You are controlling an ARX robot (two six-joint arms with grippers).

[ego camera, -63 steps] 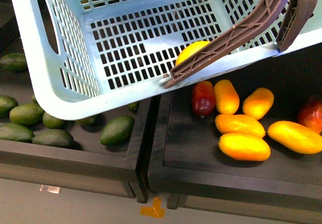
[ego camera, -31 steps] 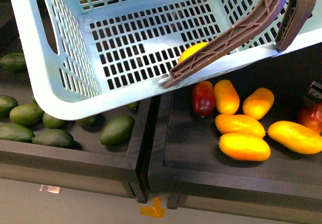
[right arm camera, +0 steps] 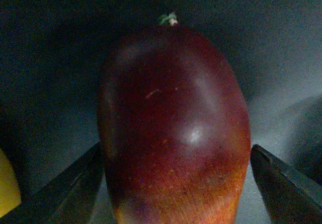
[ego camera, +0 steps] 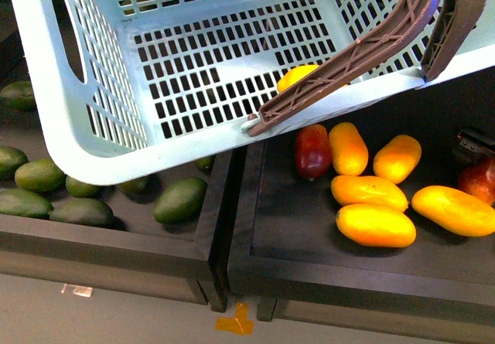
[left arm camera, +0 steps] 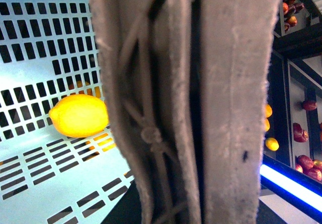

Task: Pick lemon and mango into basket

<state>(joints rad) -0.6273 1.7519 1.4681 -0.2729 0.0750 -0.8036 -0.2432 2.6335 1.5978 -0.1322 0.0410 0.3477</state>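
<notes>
The teal basket (ego camera: 93, 135) hangs tilted above the black trays (ego camera: 232, 259), and the lemon (ego camera: 303, 75) is already in it, on the slotted floor right behind the brown handle (ego camera: 348, 58). That handle fills the left wrist view, as the left gripper is holding the basket by it. The right gripper (right arm camera: 176, 181) is spread wide, with a finger (right arm camera: 75, 186) on each side of the dark red mango (right arm camera: 173, 118), which lies at the right end of the right tray. It's near the yellow-orange mangoes (ego camera: 375, 224) and a second dark red one (ego camera: 312, 151). Green fruits (ego camera: 179, 199) sit in the left tray.
</notes>
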